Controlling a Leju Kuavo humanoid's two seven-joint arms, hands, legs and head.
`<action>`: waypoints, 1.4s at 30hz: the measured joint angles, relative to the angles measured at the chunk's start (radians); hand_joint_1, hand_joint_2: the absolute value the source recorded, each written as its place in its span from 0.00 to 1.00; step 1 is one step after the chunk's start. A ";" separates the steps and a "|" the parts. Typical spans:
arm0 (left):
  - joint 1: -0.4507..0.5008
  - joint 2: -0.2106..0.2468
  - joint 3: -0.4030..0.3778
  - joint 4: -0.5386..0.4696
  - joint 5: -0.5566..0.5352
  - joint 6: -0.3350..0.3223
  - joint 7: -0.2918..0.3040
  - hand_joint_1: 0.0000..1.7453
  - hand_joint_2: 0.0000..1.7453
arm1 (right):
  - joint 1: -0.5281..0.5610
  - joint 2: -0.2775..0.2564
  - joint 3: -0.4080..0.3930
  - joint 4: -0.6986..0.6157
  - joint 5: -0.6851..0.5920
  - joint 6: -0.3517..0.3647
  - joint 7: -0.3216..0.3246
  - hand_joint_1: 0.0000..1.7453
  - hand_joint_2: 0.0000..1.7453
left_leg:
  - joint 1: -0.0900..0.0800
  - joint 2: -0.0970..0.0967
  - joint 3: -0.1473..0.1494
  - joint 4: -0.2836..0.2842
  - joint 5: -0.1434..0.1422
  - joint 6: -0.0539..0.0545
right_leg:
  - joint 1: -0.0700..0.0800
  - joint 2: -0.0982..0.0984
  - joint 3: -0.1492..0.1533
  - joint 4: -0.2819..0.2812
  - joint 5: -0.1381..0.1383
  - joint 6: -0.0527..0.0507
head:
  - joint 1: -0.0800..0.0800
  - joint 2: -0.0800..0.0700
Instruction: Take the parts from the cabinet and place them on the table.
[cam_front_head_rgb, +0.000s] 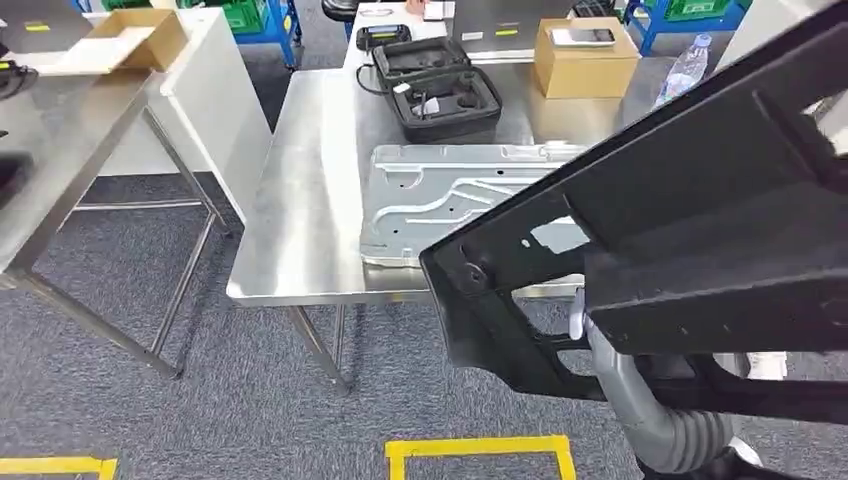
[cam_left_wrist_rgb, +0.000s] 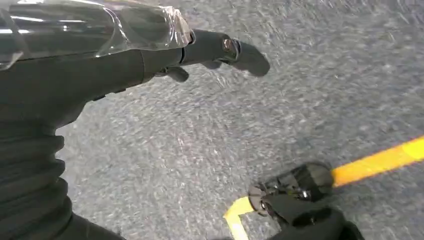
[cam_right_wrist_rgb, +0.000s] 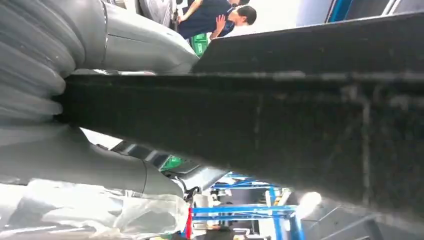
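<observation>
A large black molded part (cam_front_head_rgb: 700, 220) fills the right side of the head view, hanging tilted over the near right corner of the steel table (cam_front_head_rgb: 300, 200). My right hand (cam_front_head_rgb: 592, 335) grips it from below and is mostly hidden behind it. In the right wrist view the same black part (cam_right_wrist_rgb: 280, 125) lies across my right hand (cam_right_wrist_rgb: 125, 40), thumb on one side. A silver stamped metal panel (cam_front_head_rgb: 440, 195) lies flat on the table, partly under the black part. My left hand (cam_left_wrist_rgb: 100, 65) hangs over the carpet with fingers stretched out, holding nothing.
An open black case (cam_front_head_rgb: 440, 90), a cardboard box (cam_front_head_rgb: 585, 60) and a water bottle (cam_front_head_rgb: 685, 65) stand at the table's far side. A second steel table (cam_front_head_rgb: 60, 150) stands to the left. Yellow tape (cam_front_head_rgb: 480, 450) marks the carpet. A person (cam_right_wrist_rgb: 215, 17) stands in the background.
</observation>
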 joint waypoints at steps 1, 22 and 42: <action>0.000 0.000 0.000 0.000 0.000 0.000 -0.001 0.00 1.00 | -0.002 0.000 0.000 -0.001 0.000 0.000 0.000 1.00 1.00 | 0.012 0.000 0.023 -0.011 0.017 0.001 | -0.003 0.000 0.001 0.010 -0.017 0.002 | -0.003 0.000; -0.002 -0.002 0.000 0.000 -0.001 0.001 0.000 0.00 1.00 | 0.008 -0.003 0.003 -0.009 0.001 -0.007 0.000 1.00 1.00 | 0.034 0.002 -0.134 0.339 -0.166 -0.056 | -0.005 -0.002 -0.038 -0.012 -0.003 -0.023 | 0.001 0.000; -0.001 -0.002 0.000 0.000 0.000 0.008 -0.001 0.00 1.00 | 0.005 -0.005 0.003 -0.012 0.000 -0.007 0.000 1.00 1.00 | -0.001 -0.005 0.089 -0.021 -0.023 0.003 | -0.004 -0.003 -0.060 -0.025 0.037 0.026 | 0.007 0.000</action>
